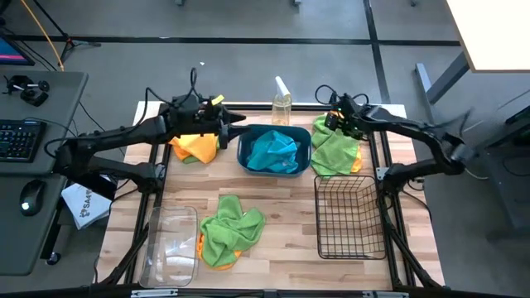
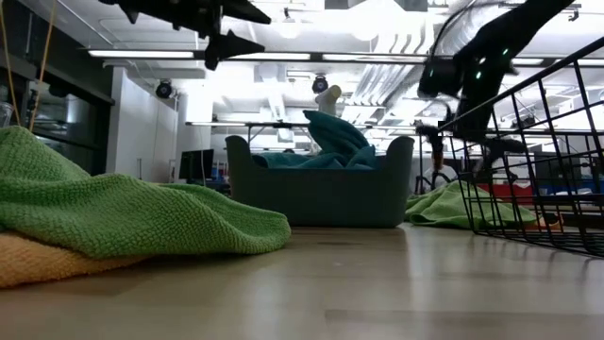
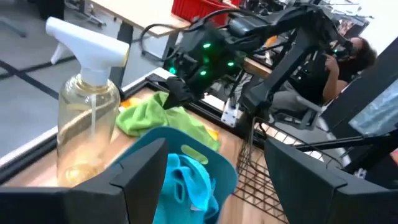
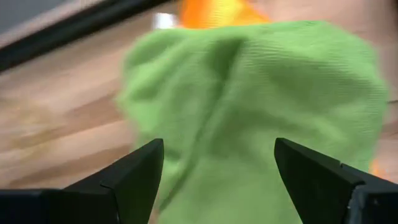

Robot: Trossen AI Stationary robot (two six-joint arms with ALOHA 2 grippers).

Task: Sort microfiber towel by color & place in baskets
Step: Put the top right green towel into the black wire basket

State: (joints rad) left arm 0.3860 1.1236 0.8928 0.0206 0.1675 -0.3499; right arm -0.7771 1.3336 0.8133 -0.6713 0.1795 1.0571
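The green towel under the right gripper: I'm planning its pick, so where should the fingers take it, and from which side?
Probably from straight above. The green towel lies crumpled on the table over an orange towel, bunched into a raised fold. The right gripper, open above it, should pinch that fold, so the orange one stays behind.

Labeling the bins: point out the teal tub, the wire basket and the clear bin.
teal tub (image 1: 243,154): high view, its left rim.
wire basket (image 1: 349,236): high view, mesh floor.
clear bin (image 1: 171,240): high view, its bare floor.
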